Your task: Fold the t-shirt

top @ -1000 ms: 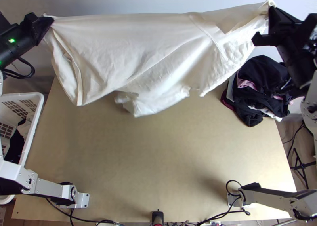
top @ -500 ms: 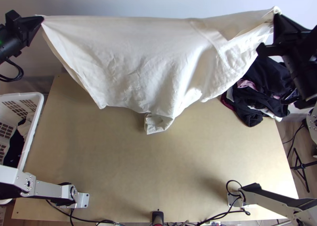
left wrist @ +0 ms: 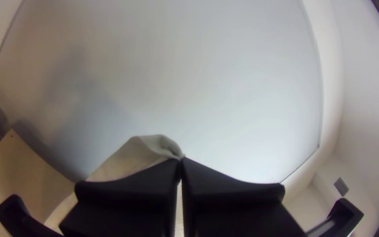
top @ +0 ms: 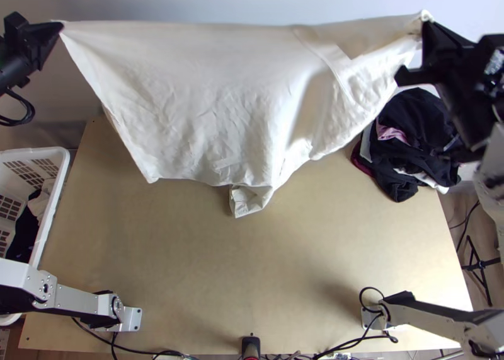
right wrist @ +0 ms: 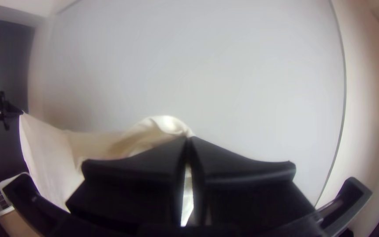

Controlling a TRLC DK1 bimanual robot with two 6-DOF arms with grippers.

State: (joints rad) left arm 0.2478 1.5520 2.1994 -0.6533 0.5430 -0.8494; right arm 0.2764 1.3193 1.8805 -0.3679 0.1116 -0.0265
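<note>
Stretched between both grippers, the white t-shirt (top: 208, 95) hangs over the table's far part, its top edge taut and its lower part draping down to a small bunched end near the middle. My left gripper (top: 61, 26) is shut on one corner at the upper left; in the left wrist view the left gripper (left wrist: 180, 160) pinches the cloth (left wrist: 141, 151) at its tips. My right gripper (top: 424, 19) is shut on the opposite corner; in the right wrist view the right gripper (right wrist: 188, 138) has gathered cloth (right wrist: 169, 124) between its tips.
A pile of dark clothes (top: 409, 139) lies at the table's far right. The white basket (top: 53, 202) with some clothes stands off the left edge. Bare wooden table (top: 252, 272) stretches between the arms' bases.
Both grippers first moved apart, the left one outward, and the shirt spread tauter. Since then the right gripper has shifted slightly left, and the shirt's lower part has swung and settled.
</note>
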